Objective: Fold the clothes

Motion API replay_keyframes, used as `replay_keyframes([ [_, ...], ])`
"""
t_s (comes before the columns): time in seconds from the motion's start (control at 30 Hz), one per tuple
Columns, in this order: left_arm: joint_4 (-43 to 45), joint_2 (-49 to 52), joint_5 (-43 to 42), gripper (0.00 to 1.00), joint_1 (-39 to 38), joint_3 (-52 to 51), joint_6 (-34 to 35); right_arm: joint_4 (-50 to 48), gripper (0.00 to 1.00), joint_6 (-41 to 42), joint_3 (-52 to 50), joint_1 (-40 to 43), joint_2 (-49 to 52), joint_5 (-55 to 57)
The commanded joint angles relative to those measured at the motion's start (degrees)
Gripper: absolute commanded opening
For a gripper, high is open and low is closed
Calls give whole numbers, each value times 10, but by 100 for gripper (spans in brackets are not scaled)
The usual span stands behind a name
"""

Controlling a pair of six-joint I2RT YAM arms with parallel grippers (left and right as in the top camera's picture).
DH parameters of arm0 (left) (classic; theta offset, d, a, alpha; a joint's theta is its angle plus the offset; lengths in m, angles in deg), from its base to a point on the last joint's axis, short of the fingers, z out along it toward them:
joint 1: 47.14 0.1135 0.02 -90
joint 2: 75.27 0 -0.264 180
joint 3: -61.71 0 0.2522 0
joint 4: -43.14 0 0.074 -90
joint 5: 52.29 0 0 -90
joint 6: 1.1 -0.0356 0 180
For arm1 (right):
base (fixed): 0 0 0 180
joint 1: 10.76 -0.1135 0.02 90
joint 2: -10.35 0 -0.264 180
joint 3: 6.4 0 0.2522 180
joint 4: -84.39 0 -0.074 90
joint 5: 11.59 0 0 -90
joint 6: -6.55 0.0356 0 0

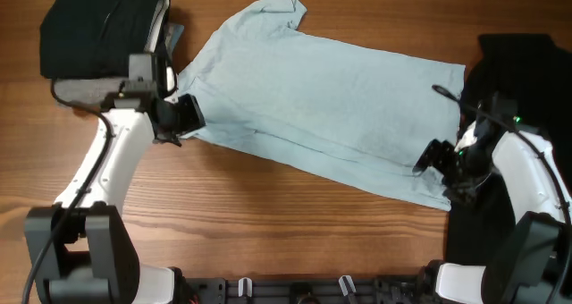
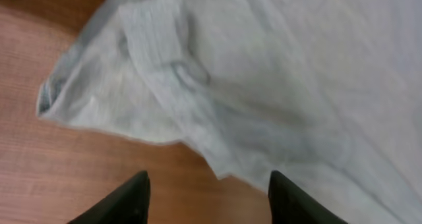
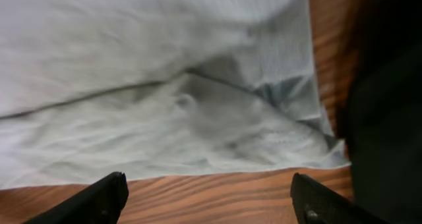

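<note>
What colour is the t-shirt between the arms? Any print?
The t-shirt is plain pale blue, no print visible; the overhead view shows it best.

— What else sits on the table (image 1: pixel 295 223)?
— I see a folded black garment (image 1: pixel 89 31) in the far left corner, with a grey one (image 1: pixel 76 91) showing under its near edge.
— And on the right?
— A large black garment (image 1: pixel 527 63) lies loose along the right edge, reaching towards the near side. In my right wrist view it is a dark mass over the wood.
</note>
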Motion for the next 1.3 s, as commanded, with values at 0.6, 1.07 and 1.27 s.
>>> replay_keyframes([
  [0.6, 80, 127, 75, 4, 11, -58, 7, -53, 87, 54, -95, -1, 4, -39],
  [1.07, -67, 66, 76, 4, 102, -58, 37, -76, 4, 52, -59, -1, 3, -2],
  [1.27, -160, 42, 55, 4, 102, -59, 50, -37, 4, 34, -45, -1, 1, 16],
])
